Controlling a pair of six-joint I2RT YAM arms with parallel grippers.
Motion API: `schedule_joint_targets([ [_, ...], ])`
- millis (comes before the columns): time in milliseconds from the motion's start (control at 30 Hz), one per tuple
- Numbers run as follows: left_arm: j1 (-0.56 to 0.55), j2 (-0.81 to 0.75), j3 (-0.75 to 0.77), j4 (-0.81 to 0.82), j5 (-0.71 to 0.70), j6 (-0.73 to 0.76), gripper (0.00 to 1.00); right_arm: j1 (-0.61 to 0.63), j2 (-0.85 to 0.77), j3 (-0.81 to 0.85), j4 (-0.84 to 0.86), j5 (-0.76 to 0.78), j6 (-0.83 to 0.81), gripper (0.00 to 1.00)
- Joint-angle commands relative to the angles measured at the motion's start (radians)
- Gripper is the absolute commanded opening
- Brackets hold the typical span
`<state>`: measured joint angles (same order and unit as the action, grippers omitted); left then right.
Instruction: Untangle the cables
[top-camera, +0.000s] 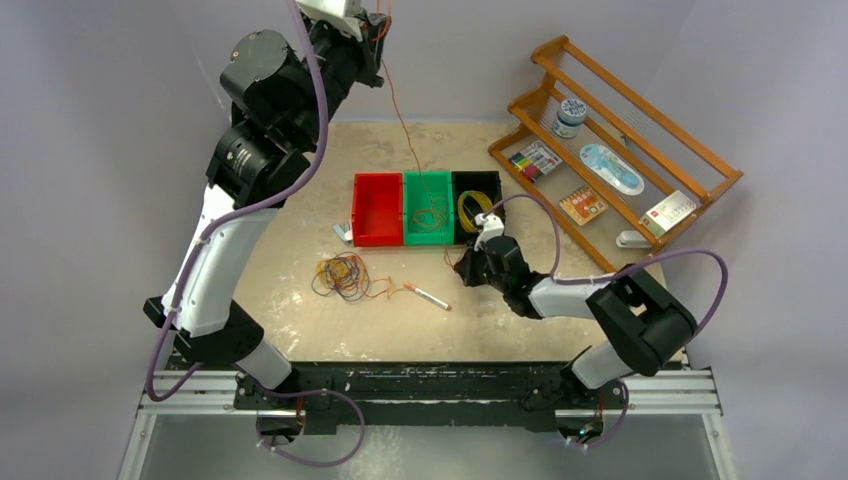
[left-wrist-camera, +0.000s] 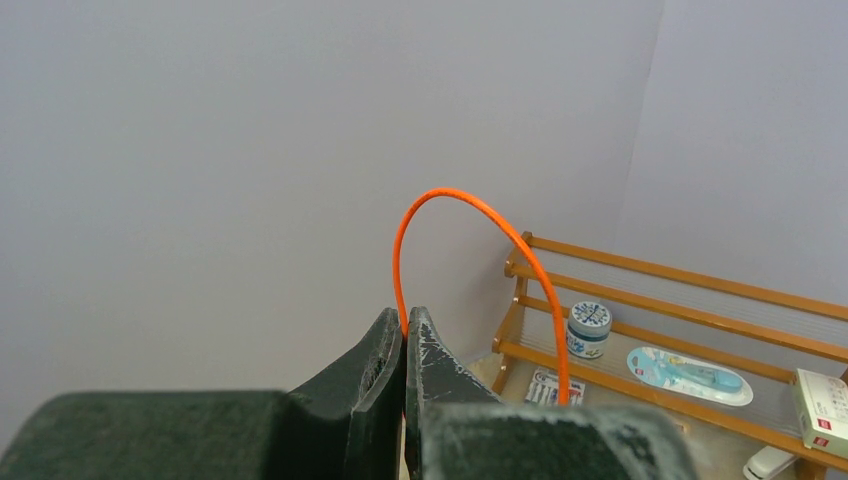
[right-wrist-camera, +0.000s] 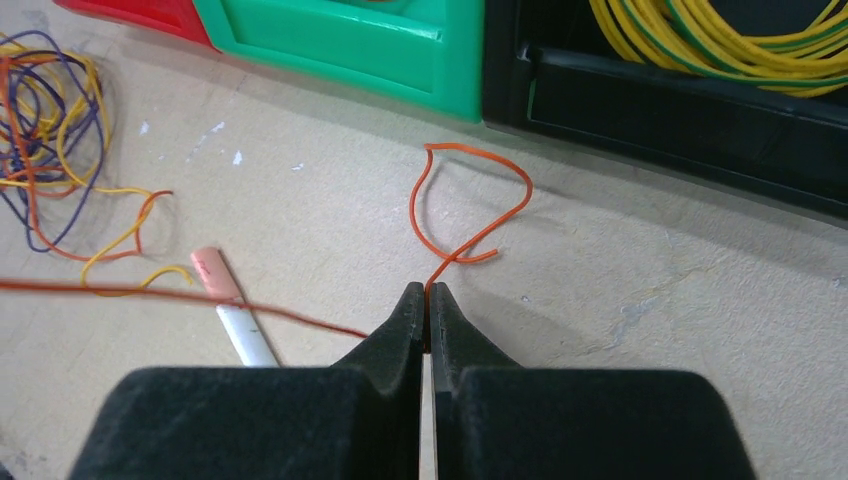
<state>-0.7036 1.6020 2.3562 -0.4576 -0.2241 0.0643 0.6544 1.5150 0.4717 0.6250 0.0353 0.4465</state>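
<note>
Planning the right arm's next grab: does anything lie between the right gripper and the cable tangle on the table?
Yes. A white pen with a pink cap lies on the table between the right gripper and the tangle, and an orange strand runs across it. That gripper is shut on an orange wire.

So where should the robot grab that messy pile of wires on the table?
Probably the loose orange-and-yellow loop sticking out of the tangle on the side toward the pen. It lies apart from the heap, so fewer other strands get pinched. Come straight down from above, jaws across the strand, because it lies flat on the table.
</note>
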Motion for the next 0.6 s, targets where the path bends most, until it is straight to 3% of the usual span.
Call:
schedule_joint_targets([
  [0, -0.001, -0.047, -0.038, 0.079, 0.015, 0.003, 0.00, 0.000, -0.100, 0.025, -0.010, 0.004, -0.026, 0.00],
  [100, 0.000, -0.066, -0.095, 0.105, 0.044, -0.013, 0.00, -0.002, -0.177, 0.050, -0.043, 0.003, -0.054, 0.00],
  [267, 0.001, -0.098, -0.158, 0.140, 0.076, -0.030, 0.00, -0.002, -0.270, 0.110, -0.115, 0.029, -0.086, 0.14],
  [567, 0.000, -0.087, -0.163, 0.141, 0.101, -0.035, 0.00, -0.007, -0.356, 0.137, -0.164, 0.082, -0.100, 0.32],
])
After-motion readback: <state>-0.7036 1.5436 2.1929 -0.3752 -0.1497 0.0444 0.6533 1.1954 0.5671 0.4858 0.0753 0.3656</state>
